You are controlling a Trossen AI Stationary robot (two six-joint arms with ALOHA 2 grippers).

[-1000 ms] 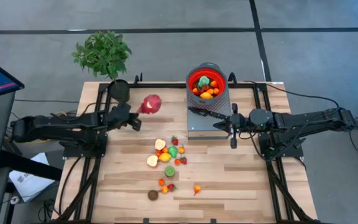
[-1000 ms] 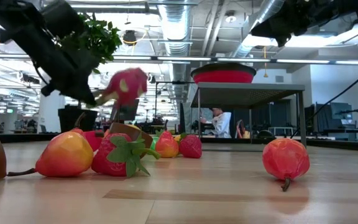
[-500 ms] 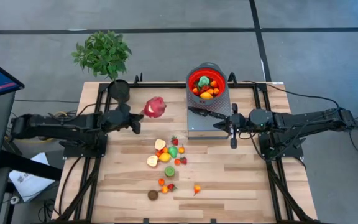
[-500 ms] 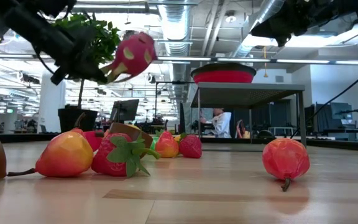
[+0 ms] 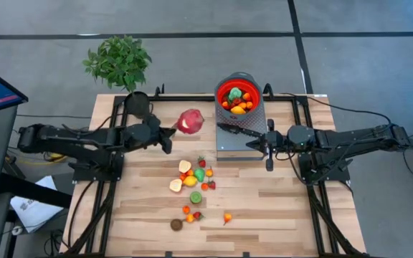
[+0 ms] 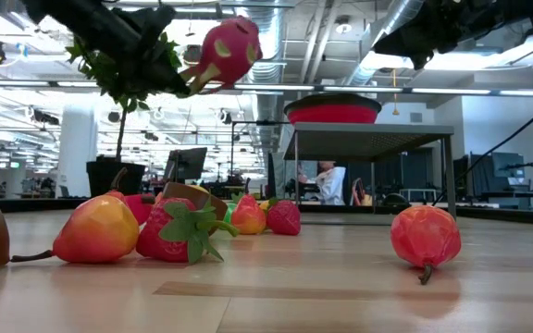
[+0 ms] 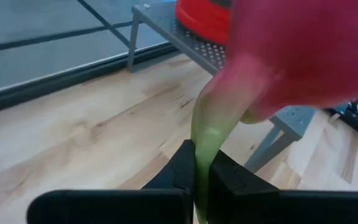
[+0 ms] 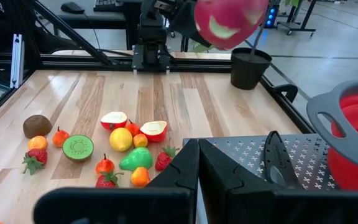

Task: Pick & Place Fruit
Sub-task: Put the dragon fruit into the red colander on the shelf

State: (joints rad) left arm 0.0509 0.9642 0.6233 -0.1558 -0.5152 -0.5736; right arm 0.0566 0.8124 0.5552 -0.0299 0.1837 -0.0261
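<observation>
The left gripper [image 5: 171, 133] pinches one green tip of the large pink-red dragon fruit [image 5: 190, 122], holding it in the air at about nine o'clock from the round red bowl with a grey rim [image 5: 238, 96], which sits on a perforated grey metal stand [image 5: 229, 140]. Several small fruits already lie in that bowl, so the job looks partly done. A cluster of small red, orange, yellow and green toy fruits [image 5: 193, 176] waits on the wooden table [image 5: 278, 208]. The right gripper [image 5: 268, 145], fingers pressed together and empty, waits at five o'clock from the bowl.

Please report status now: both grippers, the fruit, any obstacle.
Left gripper shut on dragon fruit, airborne. Right gripper shut, empty, beside shelf. Nothing between fruit and bowl.
</observation>
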